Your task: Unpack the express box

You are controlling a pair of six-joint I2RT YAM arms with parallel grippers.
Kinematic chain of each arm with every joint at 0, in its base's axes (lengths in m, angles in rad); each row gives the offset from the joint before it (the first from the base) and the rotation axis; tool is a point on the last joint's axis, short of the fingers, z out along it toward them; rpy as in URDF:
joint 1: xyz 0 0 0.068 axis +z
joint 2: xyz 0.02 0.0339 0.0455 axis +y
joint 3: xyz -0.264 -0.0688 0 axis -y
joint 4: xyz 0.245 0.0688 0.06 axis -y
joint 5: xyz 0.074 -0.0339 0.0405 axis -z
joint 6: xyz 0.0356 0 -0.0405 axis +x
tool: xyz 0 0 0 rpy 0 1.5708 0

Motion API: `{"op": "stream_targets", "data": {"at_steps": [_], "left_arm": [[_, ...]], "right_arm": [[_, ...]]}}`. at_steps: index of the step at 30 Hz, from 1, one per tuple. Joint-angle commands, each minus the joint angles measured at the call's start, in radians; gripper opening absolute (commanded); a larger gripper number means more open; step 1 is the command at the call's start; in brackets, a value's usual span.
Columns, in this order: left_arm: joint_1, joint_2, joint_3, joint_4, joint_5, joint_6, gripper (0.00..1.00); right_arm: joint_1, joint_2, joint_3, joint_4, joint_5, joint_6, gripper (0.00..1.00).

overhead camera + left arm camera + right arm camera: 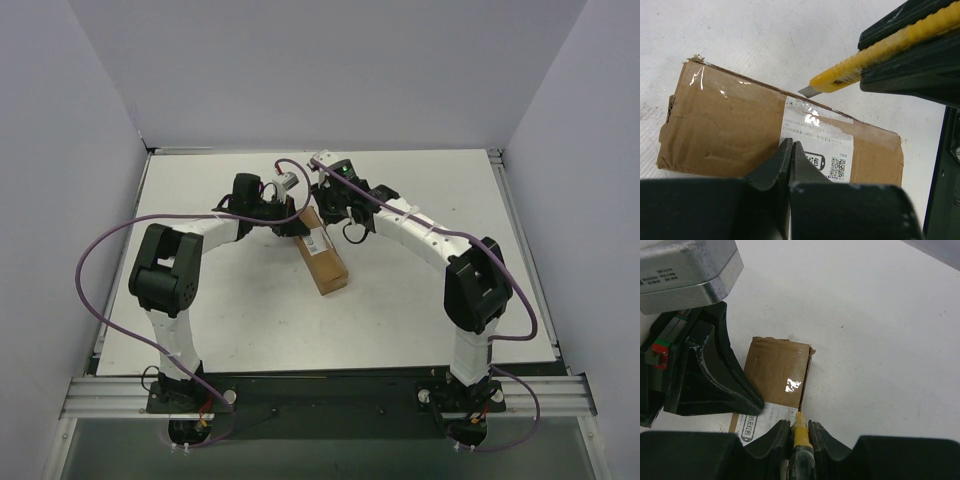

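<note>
While you check this frame, note the express box lies flat near the middle of the tabletop, slightly closer to the far edge than the near one. It sits skewed, with one end toward the far-left corner and the other toward the near-right corner. Its white shipping label faces up, and clear tape runs over the top.

Your left end effector has its fingers pinched together with nothing between them. The tips sit over the label on the box top. They look pressed onto the cardboard, but the wrist view is too tight for you to confirm contact.

Your right end effector is clamped narrow on the utility knife, gripping its yellow body between both fingers. The short blade is out. Its tip is at the box's top long edge, the one away from the left end effector, right by the label. Whether it touches the edge is hard to make out.

Both end effectors meet over the far half of the box, close to each other, left on the top face, right at the edge.
</note>
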State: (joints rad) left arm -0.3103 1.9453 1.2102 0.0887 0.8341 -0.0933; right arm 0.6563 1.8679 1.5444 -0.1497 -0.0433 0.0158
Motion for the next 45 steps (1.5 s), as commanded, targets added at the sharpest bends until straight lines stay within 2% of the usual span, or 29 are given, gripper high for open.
{"op": "stream_targets", "data": {"at_steps": [1, 16, 30, 35, 45], "left_arm": [[0.002, 0.030, -0.015, -0.010, -0.055, 0.012, 0.00], [0.002, 0.030, -0.017, -0.004, -0.072, -0.005, 0.00], [0.000, 0.069, -0.006, 0.066, -0.122, -0.104, 0.00], [-0.001, 0.012, -0.058, 0.124, -0.069, -0.125, 0.00], [0.014, -0.160, -0.164, 0.125, -0.009, -0.109, 0.00]], "right_arm": [[0.005, 0.014, 0.042, -0.016, -0.012, 0.009, 0.00], [0.014, 0.024, 0.059, -0.099, -0.026, 0.029, 0.00], [0.043, -0.058, -0.030, -0.212, -0.030, 0.078, 0.00], [0.046, -0.059, -0.030, -0.206, 0.075, 0.067, 0.00], [0.048, 0.022, 0.072, -0.180, 0.021, -0.045, 0.00]]}}
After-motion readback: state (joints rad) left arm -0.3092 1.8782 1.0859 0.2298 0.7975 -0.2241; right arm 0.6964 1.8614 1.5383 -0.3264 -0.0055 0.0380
